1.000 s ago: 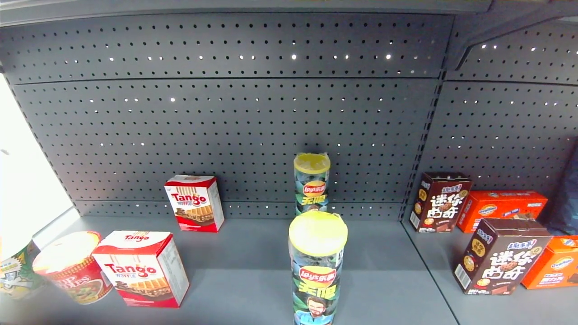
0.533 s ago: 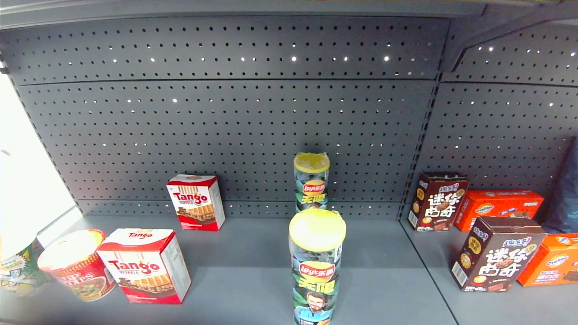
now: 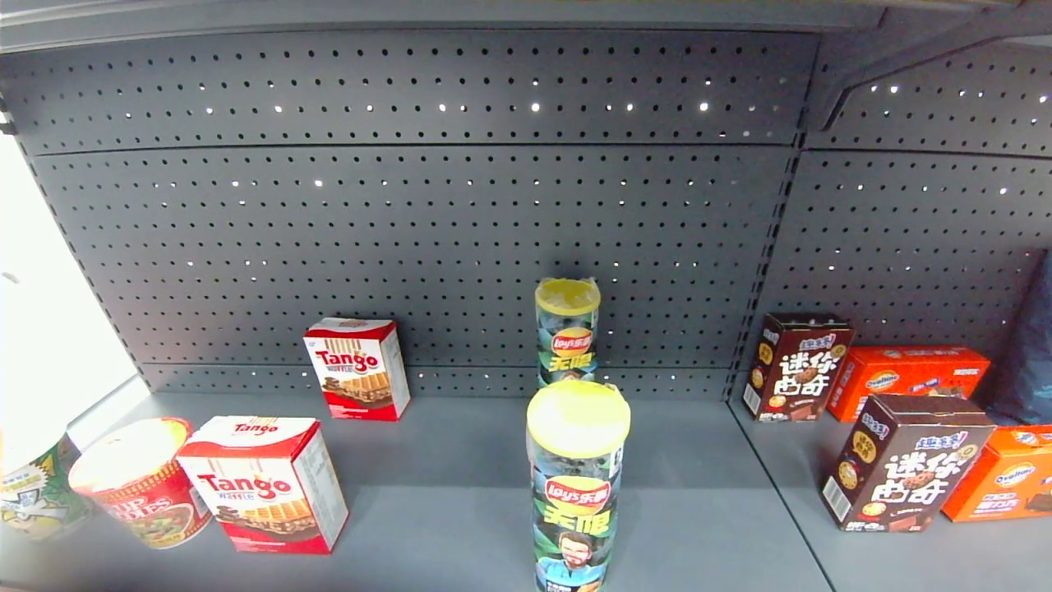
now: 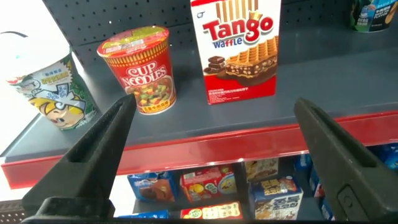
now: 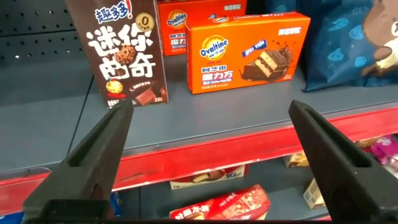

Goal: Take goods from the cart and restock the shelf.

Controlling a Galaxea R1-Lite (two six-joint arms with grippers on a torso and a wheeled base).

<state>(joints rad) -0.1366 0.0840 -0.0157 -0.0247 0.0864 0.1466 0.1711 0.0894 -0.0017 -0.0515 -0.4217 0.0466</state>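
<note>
Currently both arms are empty, facing the shelf (image 3: pixel 460 501).

Left gripper (image 4: pixel 216 104): fingers spread wide, nothing between them. Straight ahead at the shelf's front edge stand the red noodle cup (image 4: pixel 140 68) and the front wafer box (image 4: pixel 239 50), both upright.

Right gripper (image 5: pixel 211 106): spread wide too, empty. Ahead stand the front brown box (image 5: pixel 121 50) and the front orange box (image 5: pixel 249 53).

Count, head view:
- **Chip cans, two:** front chip can (image 3: pixel 577 485) lower centre, back chip can (image 3: pixel 567 333) directly behind it at the rear panel. Long axes vertical.
- **Wafer boxes, two:** one lower left, plus the back wafer box (image 3: pixel 357 370) left of centre.
- **Cups, two:** lower-left corner, the red one and a green-white cup (image 3: pixel 33 493).
- **Brown and orange boxes, two each:** all at right, with the back brown box (image 3: pixel 797 366) and back orange box (image 3: pixel 904 378) behind.

Judgement: goods stand shelved, none in hand. The next piece must come off the cart, and neither arm is favoured.
</note>
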